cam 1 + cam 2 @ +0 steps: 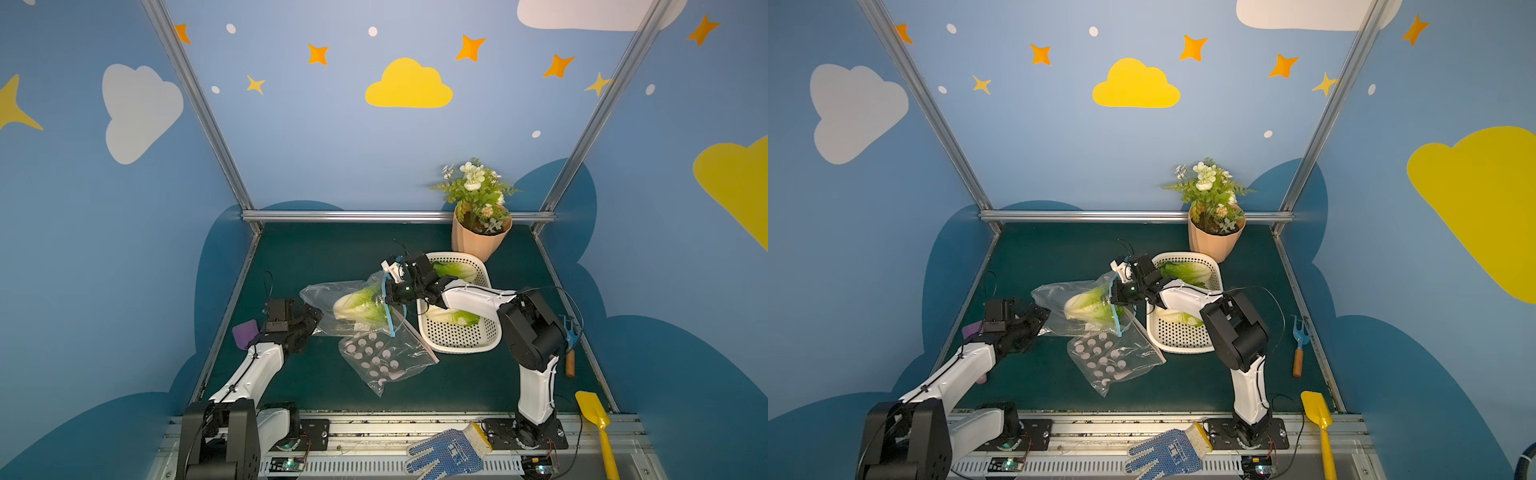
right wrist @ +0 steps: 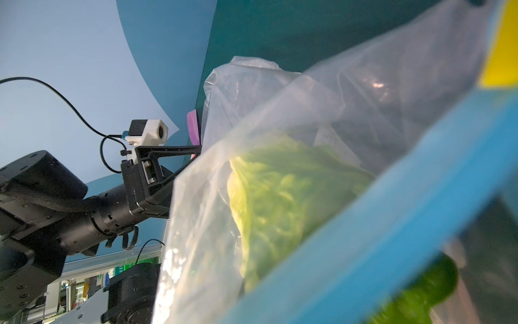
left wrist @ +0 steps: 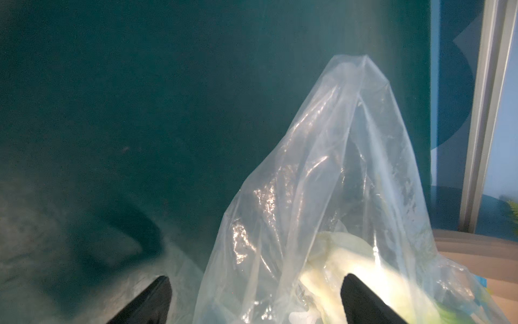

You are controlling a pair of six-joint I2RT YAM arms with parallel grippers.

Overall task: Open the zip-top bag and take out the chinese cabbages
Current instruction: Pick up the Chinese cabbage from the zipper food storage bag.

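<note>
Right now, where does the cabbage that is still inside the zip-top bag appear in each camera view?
Both top views: the bagged cabbage lies mid-table, just left of the white basket.
Left wrist: its pale base shows close up through the plastic.
Right wrist: its green leaves show through the plastic, behind the blue zip strip.
Shared landmark: the clear zip-top bag wrapping it.
</note>
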